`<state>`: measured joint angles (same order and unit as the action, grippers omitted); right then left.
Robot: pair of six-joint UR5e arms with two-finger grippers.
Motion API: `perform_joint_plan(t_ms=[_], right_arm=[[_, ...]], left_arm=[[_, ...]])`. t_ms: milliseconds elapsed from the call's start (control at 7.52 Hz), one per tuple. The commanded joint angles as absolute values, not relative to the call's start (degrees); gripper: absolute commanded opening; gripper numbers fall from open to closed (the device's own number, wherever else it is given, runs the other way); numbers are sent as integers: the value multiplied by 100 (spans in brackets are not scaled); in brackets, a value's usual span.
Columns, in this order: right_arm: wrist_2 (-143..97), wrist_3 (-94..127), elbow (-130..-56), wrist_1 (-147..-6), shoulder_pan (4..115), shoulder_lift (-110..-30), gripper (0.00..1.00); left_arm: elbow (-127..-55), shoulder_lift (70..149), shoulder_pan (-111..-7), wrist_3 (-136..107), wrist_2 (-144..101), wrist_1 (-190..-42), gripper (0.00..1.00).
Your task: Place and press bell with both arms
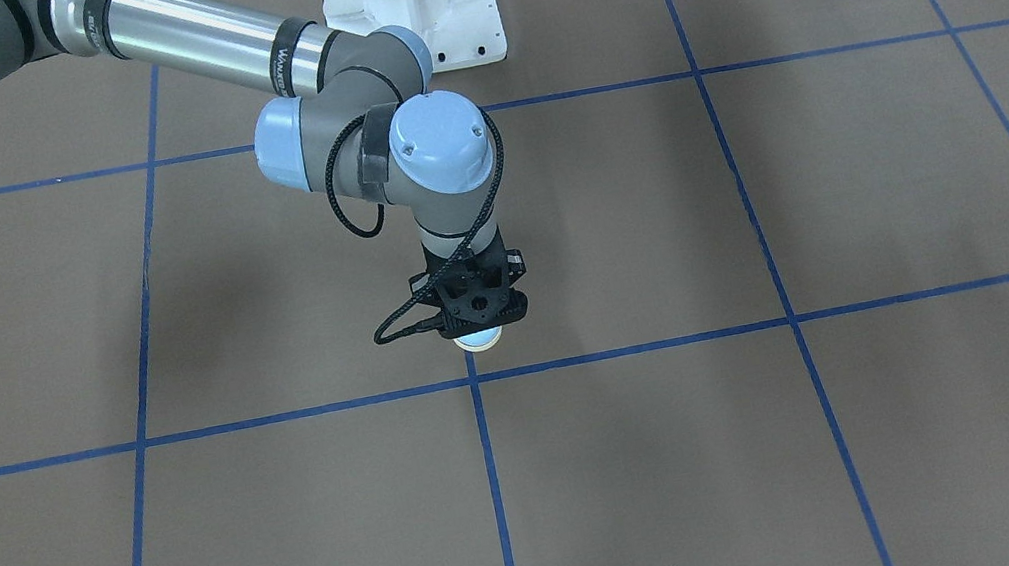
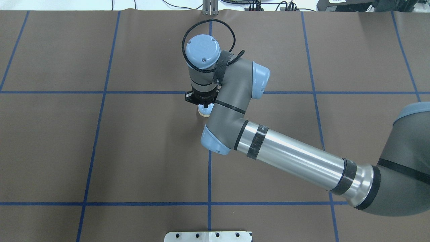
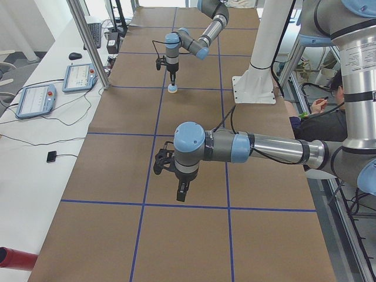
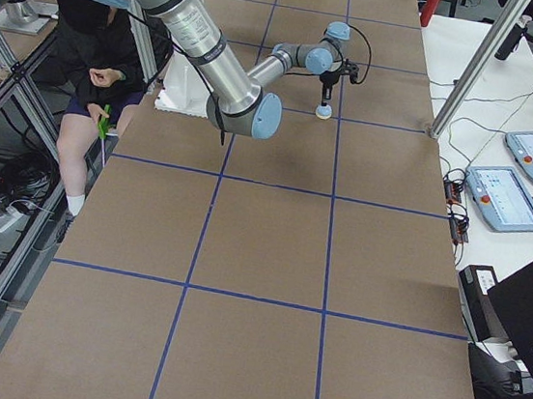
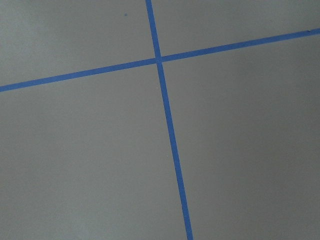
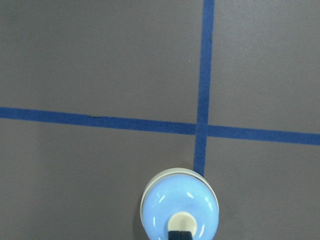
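the bell [image 6: 180,210] stands upright on the brown bench [image 2: 151,151], about midway between its two ends and roughly midway between the robot's edge and the operators' edge, just beside a crossing of the blue tape lines [image 6: 205,75]. the right gripper [image 1: 474,323] hangs straight down over it, and the right wrist view shows a dark fingertip [image 6: 180,235] at the cream button; whether the fingers are pinched on that button or only touch it, i cannot tell. the left gripper [image 3: 183,192] hovers above the bench well apart from the bell, toward the bench's left end, and its finger state cannot be told either. judged from its looks, the bell is small, light and rigid, with a smooth glossy dome that would likely slip out of a sideways pinch. the button stem or the rim of the cream base looks the surer place to take hold. being light, it may skid or tip under an off-centre push, so a press probably wants to come straight down on the button.
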<state>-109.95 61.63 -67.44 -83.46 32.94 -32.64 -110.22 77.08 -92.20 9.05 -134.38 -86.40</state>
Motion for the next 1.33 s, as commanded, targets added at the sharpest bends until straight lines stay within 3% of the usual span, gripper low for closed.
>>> perform_joint_plan(t_ms=[0, 665, 931, 1197], right_arm=[[-10995, 6170, -6741, -8350, 3287, -3278, 0], [-11065, 6170, -7047, -8524, 3471, -3111, 0], [-11083, 6170, -7390, -8884, 3716, -3172, 98], [-11799, 6030, -7994, -9245, 4312, -3539, 99]], left_arm=[[-11021, 7708, -9220, 905, -13438, -8640, 100], [-11004, 7708, -9220, 905, -13438, -8648, 100], [-10951, 7699, -9220, 914, -13438, -8657, 100], [-10951, 7629, -9220, 766, -13438, -8666, 100]])
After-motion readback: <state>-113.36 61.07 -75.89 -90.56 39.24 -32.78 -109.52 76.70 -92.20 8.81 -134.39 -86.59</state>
